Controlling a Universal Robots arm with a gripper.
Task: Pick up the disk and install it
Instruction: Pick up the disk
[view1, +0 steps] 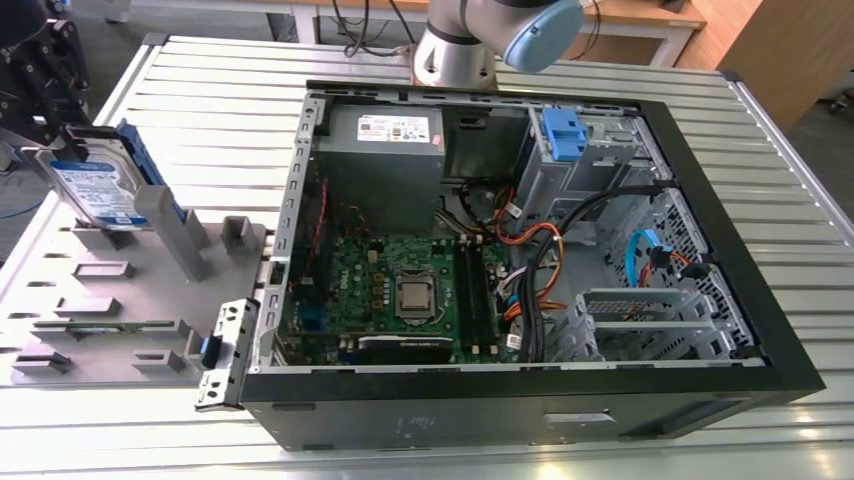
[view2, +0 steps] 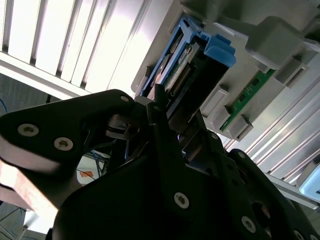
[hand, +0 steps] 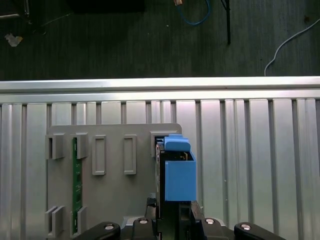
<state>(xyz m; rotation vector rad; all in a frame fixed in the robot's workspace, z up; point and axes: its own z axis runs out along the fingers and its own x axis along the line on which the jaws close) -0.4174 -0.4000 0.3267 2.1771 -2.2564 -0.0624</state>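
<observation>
— Two stickers carry print: a white-and-blue one on the disk (view1: 96, 190) and a white one on the grey power-supply box (view1: 380, 150). Can you read either?
— No, I cannot make out a word on either.
— Where is the disk?
— It stands on edge, leaning, in a slot of the grey moulded tray (view1: 94, 300) at the exterior view's left. The tray is right beside the open black computer case (view1: 534, 410). It is flat silver metal with a boxy, matte blue plastic frame round its edges.
— And the gripper (view1: 74, 135)?
— It is made of black plates with bright screw heads. In both wrist views it is clamped on the disk's end, one finger flush against each face.
— Anything else in the tray?
— A thin green memory stick (hand: 75, 185) sits in another slot. The tray lies on a ribbed aluminium table (view1: 200, 80).
</observation>
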